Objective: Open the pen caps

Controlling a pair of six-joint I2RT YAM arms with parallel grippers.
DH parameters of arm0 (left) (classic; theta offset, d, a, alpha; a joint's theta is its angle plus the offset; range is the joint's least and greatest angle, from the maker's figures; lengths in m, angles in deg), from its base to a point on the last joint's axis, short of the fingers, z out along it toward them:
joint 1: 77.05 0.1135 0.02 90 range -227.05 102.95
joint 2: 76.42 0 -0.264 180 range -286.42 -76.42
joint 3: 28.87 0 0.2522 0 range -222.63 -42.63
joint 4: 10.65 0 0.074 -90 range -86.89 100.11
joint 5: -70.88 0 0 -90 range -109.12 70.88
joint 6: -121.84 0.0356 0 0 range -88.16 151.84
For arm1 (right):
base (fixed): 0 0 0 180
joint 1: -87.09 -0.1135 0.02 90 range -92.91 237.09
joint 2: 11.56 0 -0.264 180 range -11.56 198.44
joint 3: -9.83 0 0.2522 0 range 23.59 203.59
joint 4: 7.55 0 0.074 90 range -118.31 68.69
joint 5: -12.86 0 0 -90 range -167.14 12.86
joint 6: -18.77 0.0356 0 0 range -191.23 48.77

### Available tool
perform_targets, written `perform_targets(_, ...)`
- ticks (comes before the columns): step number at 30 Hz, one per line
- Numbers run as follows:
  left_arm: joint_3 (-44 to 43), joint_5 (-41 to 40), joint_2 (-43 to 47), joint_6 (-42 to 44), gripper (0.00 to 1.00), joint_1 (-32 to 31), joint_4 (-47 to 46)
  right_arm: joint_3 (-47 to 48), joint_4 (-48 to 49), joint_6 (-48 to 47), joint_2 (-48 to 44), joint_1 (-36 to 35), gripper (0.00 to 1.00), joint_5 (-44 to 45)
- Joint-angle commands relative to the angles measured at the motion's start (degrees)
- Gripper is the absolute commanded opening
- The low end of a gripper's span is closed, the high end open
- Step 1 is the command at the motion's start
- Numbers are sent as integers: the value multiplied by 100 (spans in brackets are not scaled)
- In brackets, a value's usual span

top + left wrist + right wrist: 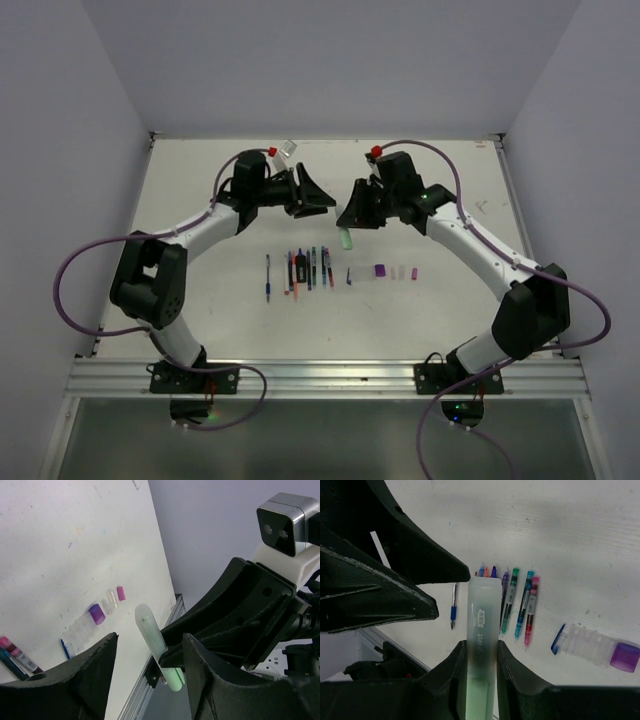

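The right pincer point(481, 650) is pinching a pale green marker point(482, 615) by its greener end. The marker's long axis runs straight out of the jaws, toward the top of the right wrist view. Its paler, whitish end is free, and I take that end to be the barrel.

The left pincer point(149, 645) is spread wide and grips nothing. From its own wrist view the marker stands in the gap between its two fingers point(75, 680), tilted with the whitish tip toward the upper left. In the right wrist view, though, both black left fingertips stop just left of the marker's free end. They look close beside it rather than around it, and whether they touch it I cannot tell.

The coming move therefore turns on a short sideways approach. The left pincer is the nearer free one, and it needs to come across the marker's axis so that its jaws straddle the pale end.

The row of pens point(305, 268) and the loose caps point(398, 271) lie on the table point(200, 200), lower in the top view and well apart from both pincers.
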Motion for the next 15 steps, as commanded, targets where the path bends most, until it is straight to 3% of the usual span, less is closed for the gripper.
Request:
perform_targets(1, -104, -31, -35, -121, 57, -74, -29, 249, 299, -160, -28, -78, 0, -260)
perform_targets(12, -428, -347, -176, 2, 55, -311, 471, 381, 483, -64, 69, -175, 0, -216)
perform_targets(15, -446, -347, -185, -68, 46, -355, 481, 373, 519, -55, 78, -192, 0, -190)
